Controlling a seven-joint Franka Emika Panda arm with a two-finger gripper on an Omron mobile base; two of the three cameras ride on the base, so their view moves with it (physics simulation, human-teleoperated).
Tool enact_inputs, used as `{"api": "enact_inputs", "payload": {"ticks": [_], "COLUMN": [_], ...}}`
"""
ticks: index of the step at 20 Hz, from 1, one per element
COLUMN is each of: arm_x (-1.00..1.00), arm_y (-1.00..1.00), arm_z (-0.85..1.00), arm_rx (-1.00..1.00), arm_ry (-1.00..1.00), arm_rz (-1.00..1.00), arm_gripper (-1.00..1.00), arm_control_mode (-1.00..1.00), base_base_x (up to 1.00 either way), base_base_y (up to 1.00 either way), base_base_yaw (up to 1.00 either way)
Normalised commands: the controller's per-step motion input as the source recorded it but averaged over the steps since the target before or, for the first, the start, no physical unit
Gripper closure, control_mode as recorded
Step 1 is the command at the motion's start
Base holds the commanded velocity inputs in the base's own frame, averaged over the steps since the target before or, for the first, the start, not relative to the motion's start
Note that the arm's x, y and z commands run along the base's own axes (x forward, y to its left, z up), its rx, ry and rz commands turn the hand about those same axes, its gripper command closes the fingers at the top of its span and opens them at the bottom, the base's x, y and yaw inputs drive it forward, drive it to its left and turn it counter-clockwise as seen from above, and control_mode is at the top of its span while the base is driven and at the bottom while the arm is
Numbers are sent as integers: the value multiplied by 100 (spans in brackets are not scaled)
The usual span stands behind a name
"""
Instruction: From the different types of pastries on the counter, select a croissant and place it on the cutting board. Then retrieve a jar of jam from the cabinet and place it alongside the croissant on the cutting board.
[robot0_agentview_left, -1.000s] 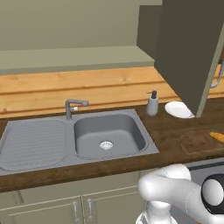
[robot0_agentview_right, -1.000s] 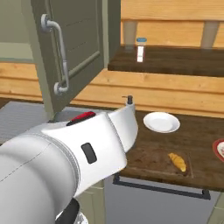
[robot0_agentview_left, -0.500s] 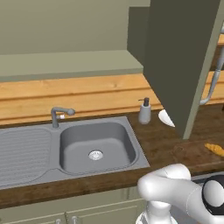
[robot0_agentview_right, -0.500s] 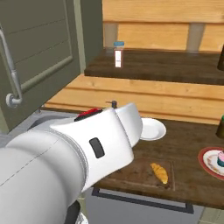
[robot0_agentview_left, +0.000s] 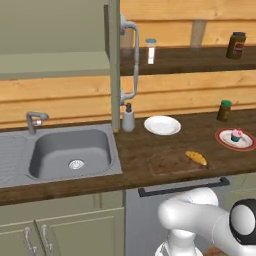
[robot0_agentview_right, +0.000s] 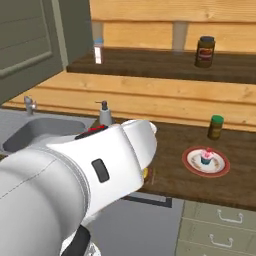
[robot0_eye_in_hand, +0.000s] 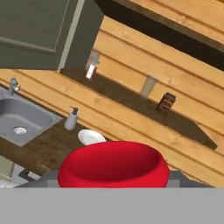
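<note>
In the left base view, we find a golden-brown croissant (robot0_agentview_left: 197, 158) lying on the dark wooden cutting board (robot0_agentview_left: 170, 162), right of centre on the dark wood table (robot0_agentview_left: 150, 150). A round white plate (robot0_agentview_left: 162, 125) sits just behind the board, and a grey soap dispenser (robot0_agentview_left: 128, 119) stands to its left, beside the grey steel sink (robot0_agentview_left: 70, 152). At the right edge, a red-rimmed plate carrying a pink-topped cupcake (robot0_agentview_left: 236, 137) rests on the table, with a small green-lidded jar (robot0_agentview_left: 224, 110) behind it. In the upper right, a dark brown jam jar (robot0_agentview_left: 236, 46) stands on the open cabinet's dark shelf (robot0_agentview_left: 190, 57), well apart from a slim white bottle (robot0_agentview_left: 150, 51) further left. In the hand view, a red round form (robot0_eye_in_hand: 113, 165) covers the lower centre where the gripper would show; we cannot tell how far the gripper is open or whether it holds anything.
</note>
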Motion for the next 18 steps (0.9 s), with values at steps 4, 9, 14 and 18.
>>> {"api": "enact_inputs", "payload": {"ticks": [4, 9, 14, 18], "arm_x": [0, 0, 0, 0], "arm_y": [0, 0, 0, 0], "arm_z": [0, 0, 0, 0], "arm_rx": [0, 0, 0, 0], "arm_ry": [0, 0, 0, 0], "arm_rz": [0, 0, 0, 0], "arm_gripper": [100, 100, 100, 100], "arm_control_mode": [100, 100, 100, 100], "base_base_x": [67, 100, 100, 88], "base_base_y": [-100, -100, -100, -83], "base_base_yaw": [4, 1, 0, 0]}}
